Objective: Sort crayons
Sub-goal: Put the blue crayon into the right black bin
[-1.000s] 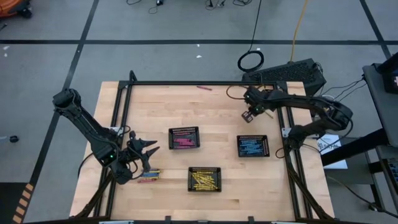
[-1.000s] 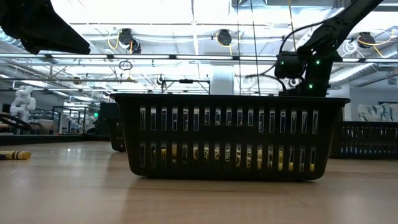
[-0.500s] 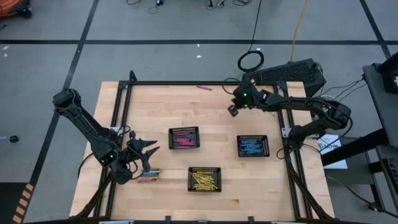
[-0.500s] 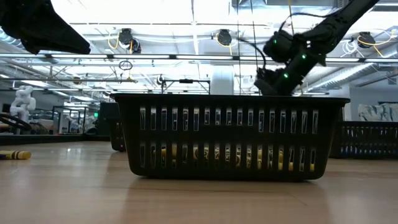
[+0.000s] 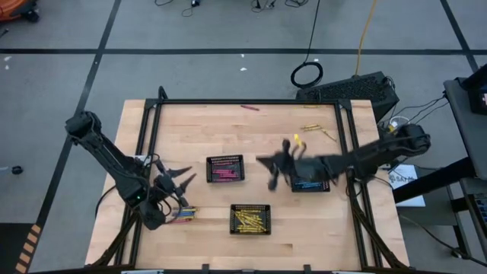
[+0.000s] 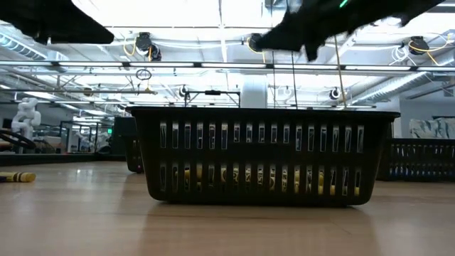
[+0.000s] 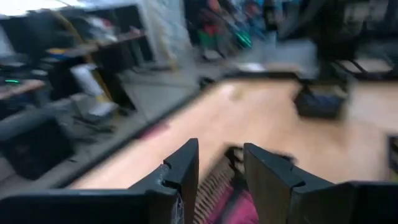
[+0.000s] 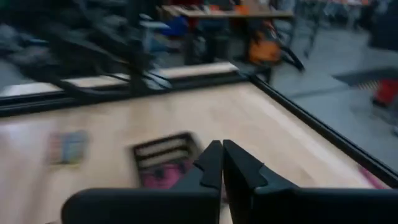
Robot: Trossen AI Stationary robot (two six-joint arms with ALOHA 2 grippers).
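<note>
Now, notes taken left to right across the table.

Left pincer: just left of the pink tray, fingers apart with nothing between them; position unchanged from a second ago, though it has tipped a little.
Loose crayons, left: a small mixed cluster on the bare table just beside the left pincer, toward the front edge; unsorted.
Pink tray: left of the table's centre, pink crayons inside.
Yellow tray: near the middle of the front edge, yellow crayons inside; it fills the low view.
Change: the right arm has swung from the back right of the table out to the middle, and it shows blurred.
Right pincer: now between the pink tray and the blue tray, fingers pressed shut; whether a crayon is pinched I cannot tell.
Blue tray: right of centre, partly under the right arm.
Loose crayons, back right: a few yellow sticks uncovered where the arm was.
Stray crayon: a pink stick at the back edge.
Judgement: most crayons are sorted; two loose groups and the stray remain.
In the way: the right arm spans the blue tray, and both pincers now sit close to the pink tray.
</note>
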